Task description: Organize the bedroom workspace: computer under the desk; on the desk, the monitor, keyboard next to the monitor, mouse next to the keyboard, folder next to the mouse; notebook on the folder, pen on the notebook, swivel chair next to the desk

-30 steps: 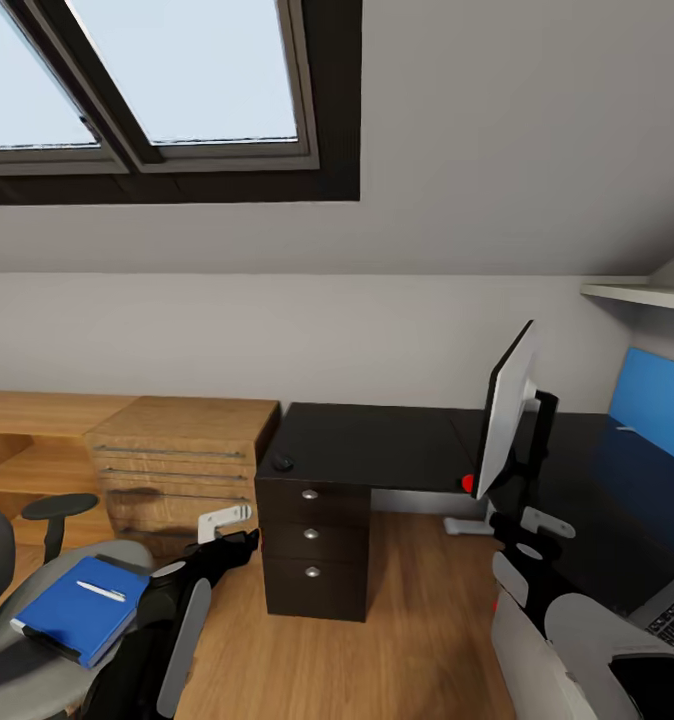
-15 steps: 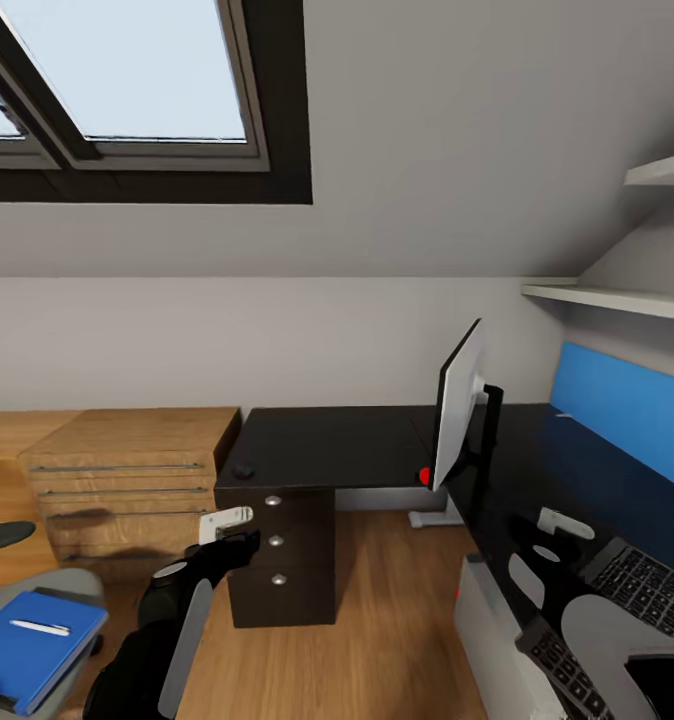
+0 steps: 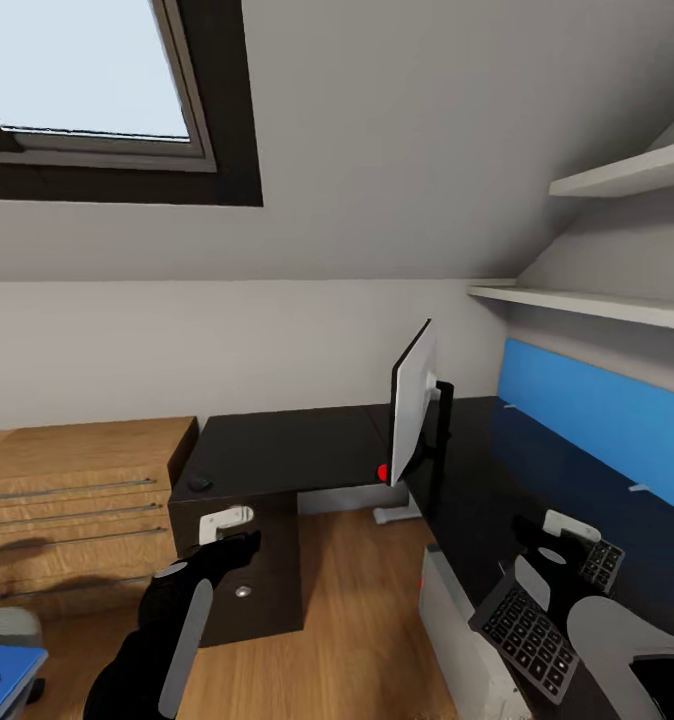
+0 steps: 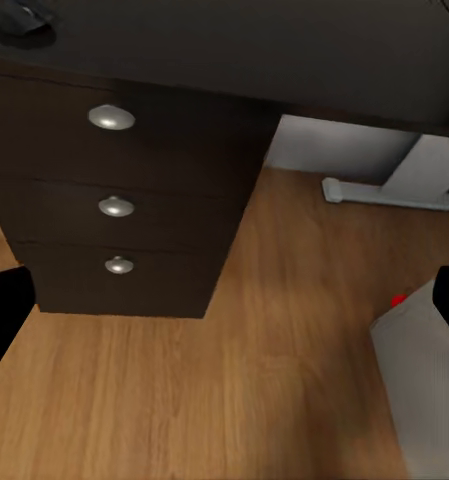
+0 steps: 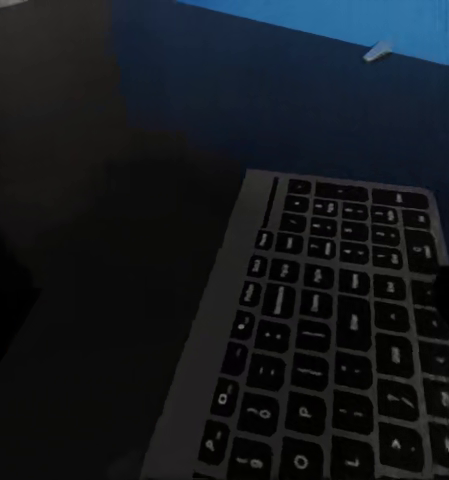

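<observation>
While the right gripper (image 3: 562,540) hangs over the keyboard (image 3: 537,625) on the desk (image 3: 307,450), jaw state cannot be told; left gripper (image 3: 232,530) looks parted, empty. Keyboard placement judged in hand; shifting beside monitor (image 3: 414,400) needed.

Glossy black shells with pale grey panels cover both robot arms. The left gripper (image 3: 227,528) carries a white block above dark fingers.

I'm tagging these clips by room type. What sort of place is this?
Probably an attic bedroom's home-office corner: a sloped ceiling with a skylight, a black L-shaped desk carrying a monitor and keyboard, and wall shelves above.
</observation>
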Available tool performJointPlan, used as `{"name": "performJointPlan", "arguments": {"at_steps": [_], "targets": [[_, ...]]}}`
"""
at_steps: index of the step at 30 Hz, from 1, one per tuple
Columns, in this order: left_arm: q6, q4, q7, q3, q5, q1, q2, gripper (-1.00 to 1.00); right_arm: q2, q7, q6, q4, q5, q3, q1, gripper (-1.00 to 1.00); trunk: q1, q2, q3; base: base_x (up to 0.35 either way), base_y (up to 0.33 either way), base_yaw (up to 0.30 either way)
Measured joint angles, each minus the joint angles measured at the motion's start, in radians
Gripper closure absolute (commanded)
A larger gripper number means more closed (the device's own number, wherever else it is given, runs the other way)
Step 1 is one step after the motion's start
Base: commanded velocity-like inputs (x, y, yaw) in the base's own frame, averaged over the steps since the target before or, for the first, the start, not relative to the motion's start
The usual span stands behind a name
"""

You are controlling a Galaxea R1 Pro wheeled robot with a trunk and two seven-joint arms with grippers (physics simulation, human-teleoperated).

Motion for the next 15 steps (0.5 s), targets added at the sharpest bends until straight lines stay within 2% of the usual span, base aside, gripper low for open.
{"name": "performJointPlan", "arguments": {"at_steps": [7,15], "targets": [[0.001,0.000,-0.004,0.000,0.000,0.000,-0.001,-1.00,0.001,0.015,0.004,0.000,0.000,0.001,0.000,-1.00,0.000,0.000,0.003,0.000,0.000,-0.246],[0.002,0.000,-0.005,0.000,0.000,0.000,-0.001,-1.00,0.004,0.016,0.036,0.001,-0.001,0.000,0.000,-1.00,0.000,0.000,0.003,0.000,0.000,-0.039]]}}
